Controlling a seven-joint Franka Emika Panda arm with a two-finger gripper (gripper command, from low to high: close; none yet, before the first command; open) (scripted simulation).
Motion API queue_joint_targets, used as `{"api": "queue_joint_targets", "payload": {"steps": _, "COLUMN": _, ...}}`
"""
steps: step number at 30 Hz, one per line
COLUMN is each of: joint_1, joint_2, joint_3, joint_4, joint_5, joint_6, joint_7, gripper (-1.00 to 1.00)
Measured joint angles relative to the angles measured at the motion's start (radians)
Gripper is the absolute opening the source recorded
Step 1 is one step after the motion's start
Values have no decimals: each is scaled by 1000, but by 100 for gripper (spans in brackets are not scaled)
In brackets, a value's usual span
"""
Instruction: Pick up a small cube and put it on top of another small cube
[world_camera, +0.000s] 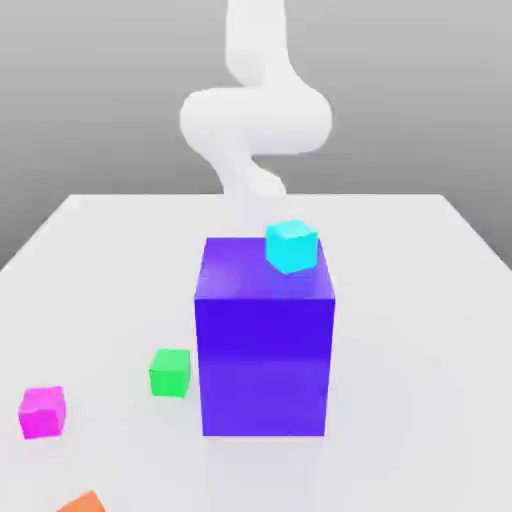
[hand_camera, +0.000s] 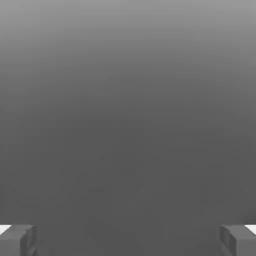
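Small magenta-pink cube (world_camera: 42, 412) sits on the white table (world_camera: 420, 330) near the front corner at the exterior view's left, resting flat, nothing touching it. Green cube (world_camera: 170, 372) is a bit farther back and toward the centre, apart from the pink one, close beside the big blue-violet block (world_camera: 264, 355) but w/ a gap between them. The block stands upright about mid-table, much taller than the small cubes. Cyan cube (world_camera: 291, 246) rests on the block's top face, at its back corner toward the exterior view's right, turned slightly vs the block's edges. An orange piece (world_camera: 82, 503) shows at the very front edge, cut off by the frame, so can't tell its shape.

White robot arm (world_camera: 255, 115) rises behind the block, past the table's back edge area, curving in blurred loops; can't tell from the exterior view where its hand sits.

In the hand view the gripper (hand_camera: 128, 240) has its two grey fingertips (hand_camera: 17, 240) spread wide apart, one at each side, w/ nothing between them – hand is open and empty. Behind the fingers is plain grey background
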Motion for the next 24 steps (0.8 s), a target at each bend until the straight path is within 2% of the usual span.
{"api": "queue_joint_targets", "payload": {"steps": 8, "joint_1": -183, "joint_2": 297, "joint_3": -16, "joint_4": -65, "joint_5": -52, "joint_6": 129, "joint_7": 247, "gripper": 0}}
{"api": "queue_joint_targets", "payload": {"steps": 15, "joint_1": -300, "joint_2": 550, "joint_3": -76, "joint_4": -121, "joint_5": -71, "joint_6": 239, "joint_7": 440, "gripper": 0}}
{"api": "queue_joint_targets", "payload": {"steps": 20, "joint_1": -400, "joint_2": 731, "joint_3": -123, "joint_4": -161, "joint_5": -29, "joint_6": 321, "joint_7": 539, "gripper": 0}}
{"api": "queue_joint_targets", "payload": {"steps": 24, "joint_1": -447, "joint_2": 877, "joint_3": -137, "joint_4": -193, "joint_5": 53, "joint_6": 384, "joint_7": 583, "gripper": 0}}
